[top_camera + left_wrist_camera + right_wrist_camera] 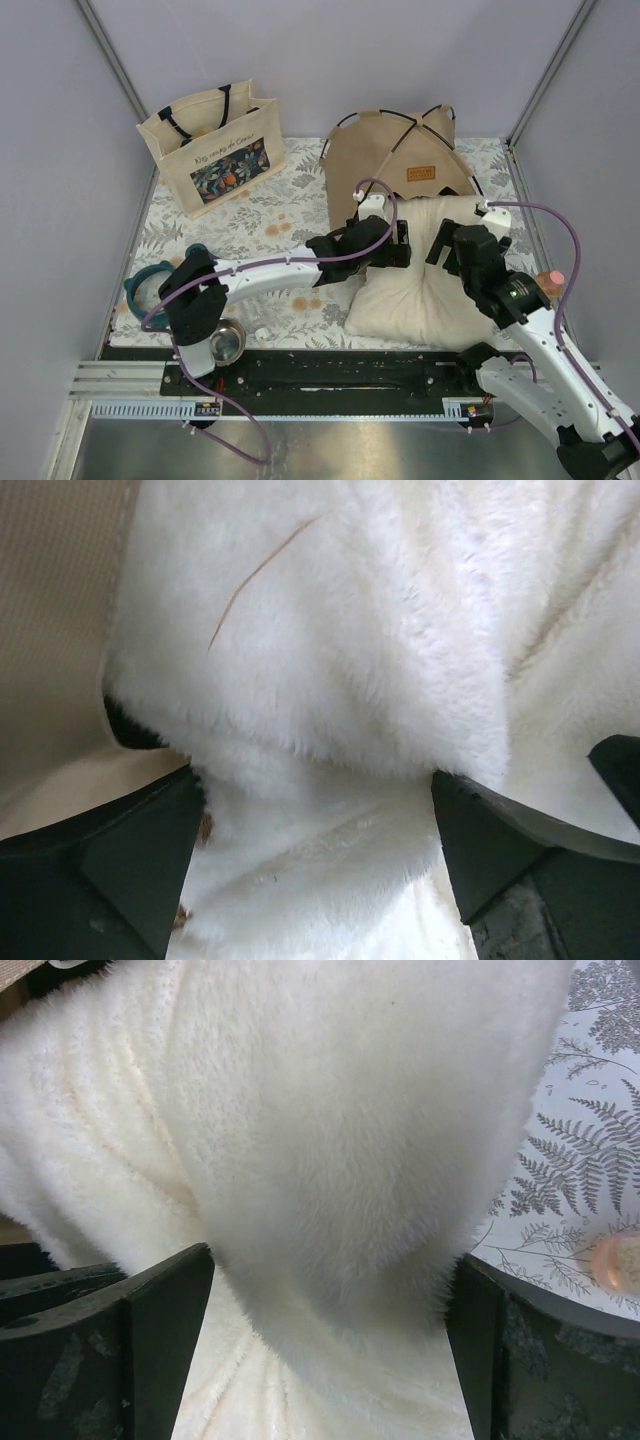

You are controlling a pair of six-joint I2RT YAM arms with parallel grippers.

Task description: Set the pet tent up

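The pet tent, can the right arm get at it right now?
Probably yes. The right gripper, open astride a fold of the pillow, is close to the pet tent just behind; only the pillow lies between.

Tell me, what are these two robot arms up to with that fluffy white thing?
Both arms are bent over a pillow that lies in front of the tent. The tent is standing at the back of the table. The left gripper and the right gripper each straddle a fold of the pillow's fur at its far edge, jaws wide apart rather than pinching it. The pillow is not yet inside the tent.
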